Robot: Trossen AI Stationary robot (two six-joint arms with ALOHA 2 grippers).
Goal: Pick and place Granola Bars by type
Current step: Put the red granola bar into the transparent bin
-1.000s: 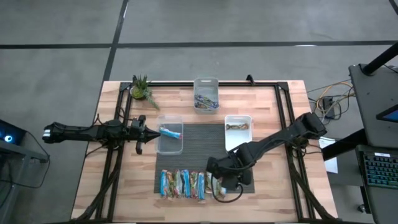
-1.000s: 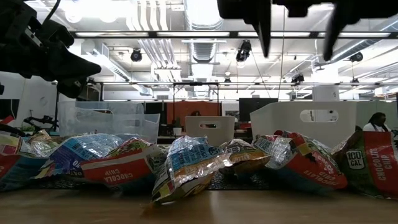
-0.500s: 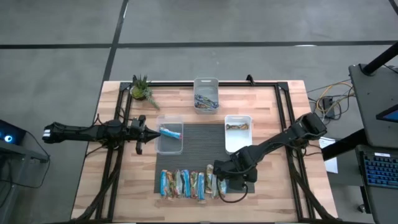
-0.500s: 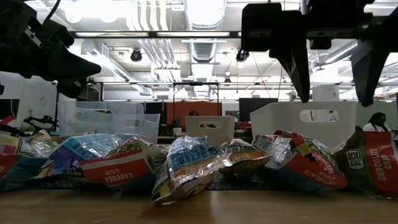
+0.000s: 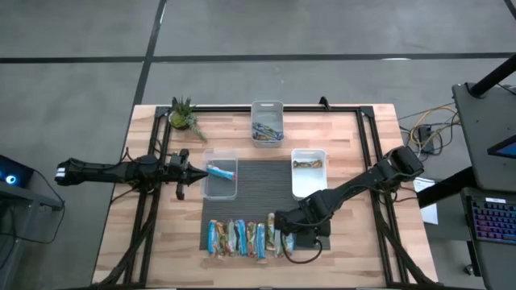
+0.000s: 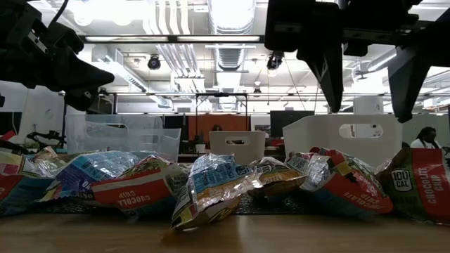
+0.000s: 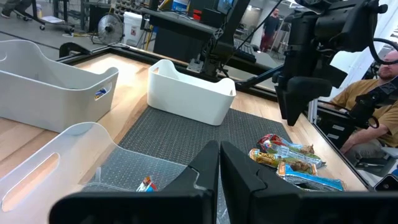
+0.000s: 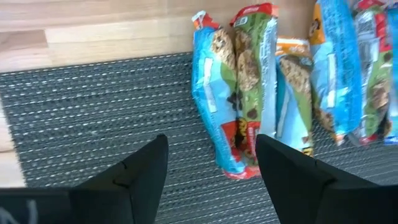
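High view: row of granola bars [image 5: 246,238] side by side at the near edge of the dark mat [image 5: 260,181], long axes running front to back. Right gripper [image 5: 284,229] over the row's right end, part open. Left gripper [image 5: 193,170] parked beside the clear bin [image 5: 220,186], shut on nothing; one blue bar [image 5: 221,171] already in that bin, a brownish one in the white bin [image 5: 309,171], more in the far bin [image 5: 268,122].

Low view: right gripper [image 6: 365,91] hanging above the wrappers, not touching.

Left wrist view: closed fingers [image 7: 219,174] meeting at the clear bin's rim.

Right wrist view: fingers [image 8: 144,171] straddling the end bar's tip and bare mat beside it.

Step judged: approach for a pick. Next move likely a shift over the end bar, fingers across its narrow width, then descent.
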